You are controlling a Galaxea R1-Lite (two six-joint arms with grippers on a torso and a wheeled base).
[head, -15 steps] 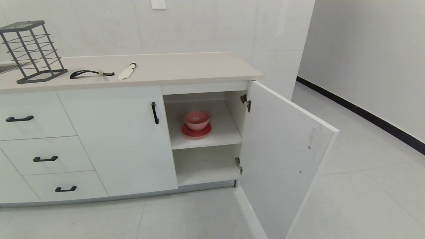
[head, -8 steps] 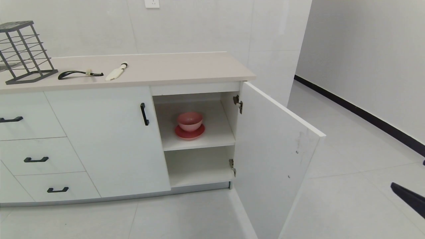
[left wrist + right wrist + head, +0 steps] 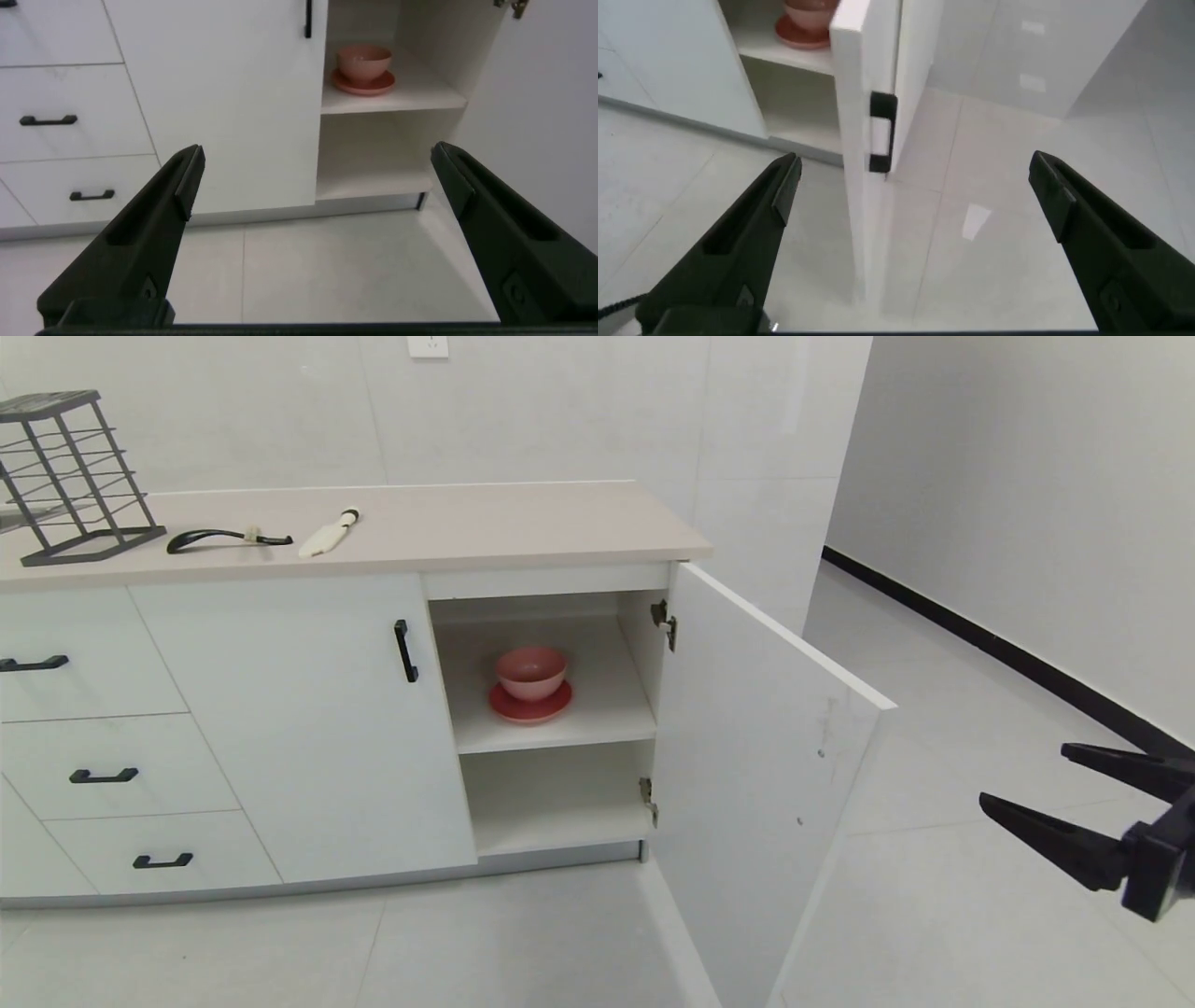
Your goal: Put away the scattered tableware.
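Right gripper [image 3: 1022, 773] come into view, jaws apart

No text, number, brand or sign can be read on any surface here. A small pale tag [image 3: 250, 534] sits on the handle of the curved black plastic utensil [image 3: 210, 538] lying on the beige stone countertop [image 3: 485, 523] — too small to tell whether it bears print.

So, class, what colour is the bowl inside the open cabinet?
The bowl is pink, clearest in the head view.
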